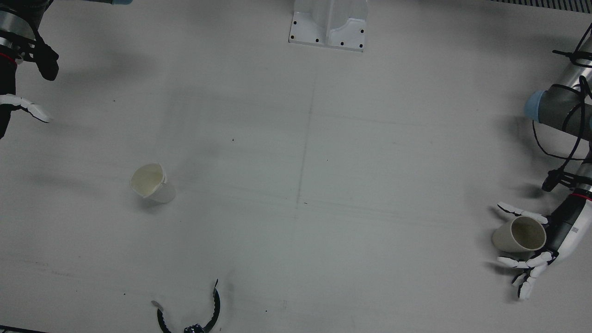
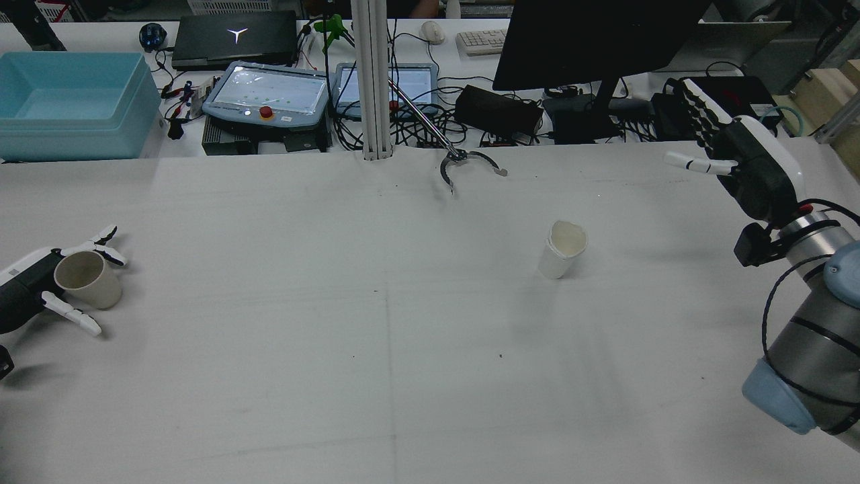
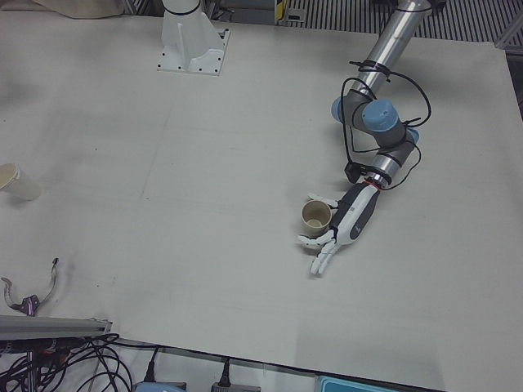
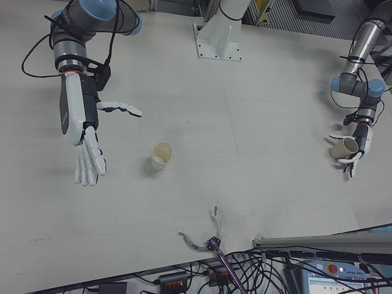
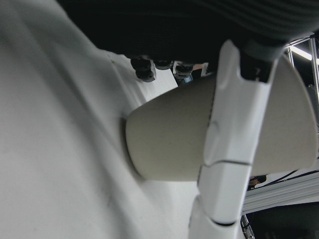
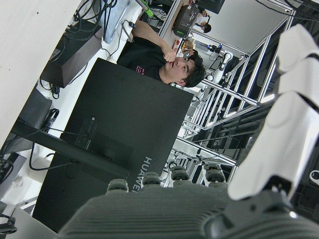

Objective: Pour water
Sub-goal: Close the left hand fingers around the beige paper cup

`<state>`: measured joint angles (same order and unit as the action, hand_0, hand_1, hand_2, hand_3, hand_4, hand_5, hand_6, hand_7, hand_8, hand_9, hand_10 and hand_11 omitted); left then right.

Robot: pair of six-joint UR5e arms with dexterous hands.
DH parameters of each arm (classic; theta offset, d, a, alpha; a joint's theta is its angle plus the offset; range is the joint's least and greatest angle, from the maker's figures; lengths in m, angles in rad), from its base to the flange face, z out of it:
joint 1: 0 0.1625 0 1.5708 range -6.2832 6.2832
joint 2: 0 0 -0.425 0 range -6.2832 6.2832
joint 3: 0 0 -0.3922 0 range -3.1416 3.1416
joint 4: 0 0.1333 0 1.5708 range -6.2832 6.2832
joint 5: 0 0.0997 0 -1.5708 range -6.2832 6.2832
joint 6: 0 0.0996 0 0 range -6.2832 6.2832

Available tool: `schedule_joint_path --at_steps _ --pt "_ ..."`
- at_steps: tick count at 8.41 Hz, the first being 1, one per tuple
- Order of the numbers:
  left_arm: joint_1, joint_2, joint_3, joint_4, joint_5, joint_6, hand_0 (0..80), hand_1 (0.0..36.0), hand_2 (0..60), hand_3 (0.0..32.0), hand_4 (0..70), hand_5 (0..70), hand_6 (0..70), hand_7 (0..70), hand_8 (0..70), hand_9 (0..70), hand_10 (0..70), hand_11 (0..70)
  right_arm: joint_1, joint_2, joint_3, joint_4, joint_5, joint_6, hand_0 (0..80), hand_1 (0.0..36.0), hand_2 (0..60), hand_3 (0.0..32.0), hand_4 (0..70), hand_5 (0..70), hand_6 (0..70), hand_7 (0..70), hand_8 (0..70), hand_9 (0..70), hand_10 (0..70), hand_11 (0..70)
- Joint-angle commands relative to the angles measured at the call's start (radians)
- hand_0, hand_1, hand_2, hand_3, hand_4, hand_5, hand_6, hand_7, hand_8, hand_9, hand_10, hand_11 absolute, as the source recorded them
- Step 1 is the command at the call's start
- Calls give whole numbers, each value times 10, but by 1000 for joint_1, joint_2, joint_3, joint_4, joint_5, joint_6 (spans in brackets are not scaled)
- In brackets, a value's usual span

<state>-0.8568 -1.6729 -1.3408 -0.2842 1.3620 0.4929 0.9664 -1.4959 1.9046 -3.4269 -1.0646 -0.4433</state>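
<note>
A beige cup [image 1: 518, 235] stands on the table at my left side, upright at my left hand [image 1: 562, 231]. That hand lies low on the table with its straight fingers [image 1: 521, 212] on either side of the cup, open. The left hand view shows the beige cup [image 5: 174, 139] close up with one finger [image 5: 229, 149] lying across it; I cannot tell whether they touch. A white paper cup [image 1: 150, 182] with a dented rim stands upright on the other half of the table. My right hand [image 2: 739, 158] hangs open, raised well away from the white cup [image 2: 564, 249].
A black claw tool [image 1: 194, 314] lies at the table's operator-side edge. The white pedestal [image 1: 328, 27] stands at the robot side. Beyond the table are a blue bin [image 2: 67, 101], a monitor [image 2: 591, 40], pendants and cables. A person sits behind the monitor in the right hand view.
</note>
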Motion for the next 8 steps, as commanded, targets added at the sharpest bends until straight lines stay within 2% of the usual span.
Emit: schedule_joint_path --at_steps 1,2,3,4,5,6,7,8 --pt "13 -1 -3 16 0 -20 800 200 0 0 361 700 46 13 0 0 66 120 0 0 -9 0 2 0 454 133 173 86 0 45 78 23 28 13 0 0" --pt "13 -1 -9 25 0 -22 800 254 0 0 363 700 57 32 1 0 76 138 0 0 -9 0 2 0 453 133 173 84 0 45 78 23 28 13 0 0" --pt "13 -2 -11 51 -1 -57 800 352 0 0 370 700 73 60 5 0 89 169 -2 2 -9 0 2 0 452 133 172 84 0 45 76 21 28 15 0 0" --pt "13 -2 -12 68 -4 -91 800 360 0 0 396 700 86 83 16 2 97 186 0 2 -9 0 2 0 452 131 168 82 0 45 77 22 31 16 0 0" --pt "12 1 -12 75 -7 -102 800 360 150 0 547 700 104 114 26 8 104 193 -2 3 -9 0 2 0 453 131 168 86 0 45 78 24 30 16 0 0" --pt "9 1 -14 82 -9 -129 800 360 572 0 700 700 144 174 46 20 116 205 -2 3 -9 0 2 0 454 133 168 90 0 45 77 25 29 14 0 0" --pt "9 5 -14 92 -11 -199 800 360 600 0 700 700 199 231 71 46 133 229 -2 3 -9 0 2 0 452 131 168 86 0 46 80 27 31 16 0 0" --pt "-4 7 -38 123 -11 -270 800 360 600 0 700 700 240 238 88 69 147 247 -2 6 -7 0 2 2 453 132 167 88 0 45 79 27 30 15 0 0"
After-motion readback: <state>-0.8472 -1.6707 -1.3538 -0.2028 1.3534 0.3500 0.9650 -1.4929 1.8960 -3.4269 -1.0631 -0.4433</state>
